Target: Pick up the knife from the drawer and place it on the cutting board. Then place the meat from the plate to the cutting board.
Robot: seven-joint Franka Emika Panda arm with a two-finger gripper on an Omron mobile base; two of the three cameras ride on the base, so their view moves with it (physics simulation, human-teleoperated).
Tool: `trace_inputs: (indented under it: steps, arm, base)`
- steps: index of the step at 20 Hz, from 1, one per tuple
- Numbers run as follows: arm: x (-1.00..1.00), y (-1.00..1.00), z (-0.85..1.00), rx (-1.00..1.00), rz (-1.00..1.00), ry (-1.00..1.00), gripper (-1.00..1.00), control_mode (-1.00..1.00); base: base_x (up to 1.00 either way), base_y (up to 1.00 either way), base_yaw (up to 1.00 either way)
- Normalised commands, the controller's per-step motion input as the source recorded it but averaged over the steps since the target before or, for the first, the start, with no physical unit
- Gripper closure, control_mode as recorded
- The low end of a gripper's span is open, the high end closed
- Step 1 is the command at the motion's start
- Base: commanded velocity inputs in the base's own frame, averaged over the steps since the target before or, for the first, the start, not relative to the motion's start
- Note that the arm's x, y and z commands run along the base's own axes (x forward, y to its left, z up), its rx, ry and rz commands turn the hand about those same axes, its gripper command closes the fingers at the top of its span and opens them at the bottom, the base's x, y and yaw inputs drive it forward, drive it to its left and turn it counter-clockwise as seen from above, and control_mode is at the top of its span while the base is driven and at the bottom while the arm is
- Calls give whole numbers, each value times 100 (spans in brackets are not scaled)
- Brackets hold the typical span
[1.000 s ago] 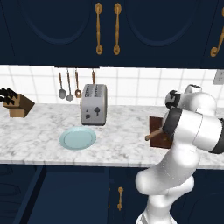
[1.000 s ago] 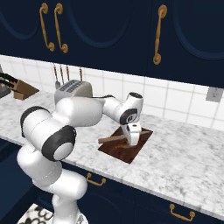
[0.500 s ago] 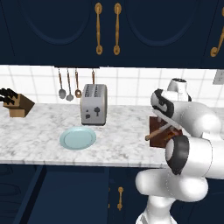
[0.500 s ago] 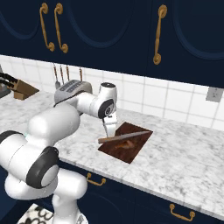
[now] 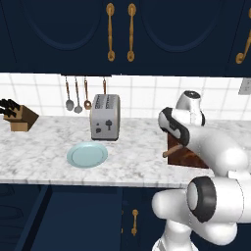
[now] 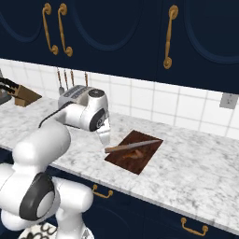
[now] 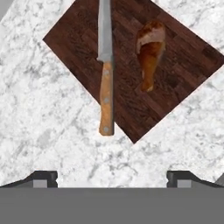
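Lying across the cutting board (image 7: 131, 74), the knife (image 7: 105, 74) rests with its grey blade on the dark wood and the end of its tan handle overhanging the board's edge onto the marble counter (image 7: 48, 144). Beside the knife, apart from it, you see the meat (image 7: 149, 50) flat on the same board, its thin bone end toward the overhung edge. Note the gripper (image 7: 112, 177) raised over the counter just off the board, its two fingertips (image 7: 43, 177) spread wide with nothing between them. From the right base view, the board (image 6: 135, 151) sits near the counter's front edge, the knife (image 6: 132, 147) across it, with the gripper (image 6: 103, 133) to its left. Farther left, in the left base view, you find the bare plate (image 5: 87, 154), a toaster (image 5: 105, 117) behind it, and a knife block (image 5: 19, 117) at the far left.
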Motion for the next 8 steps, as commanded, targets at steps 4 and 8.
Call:
trace_inputs:
  steps: [4, 8]
  arm:
    - [0, 23, 58, -4, 2, -21, -100, -100]
    - [0, 25, 28, -4, 4, -21, -100, -100]
  base:
    - [0, 0, 0]
    - [0, 0, 0]
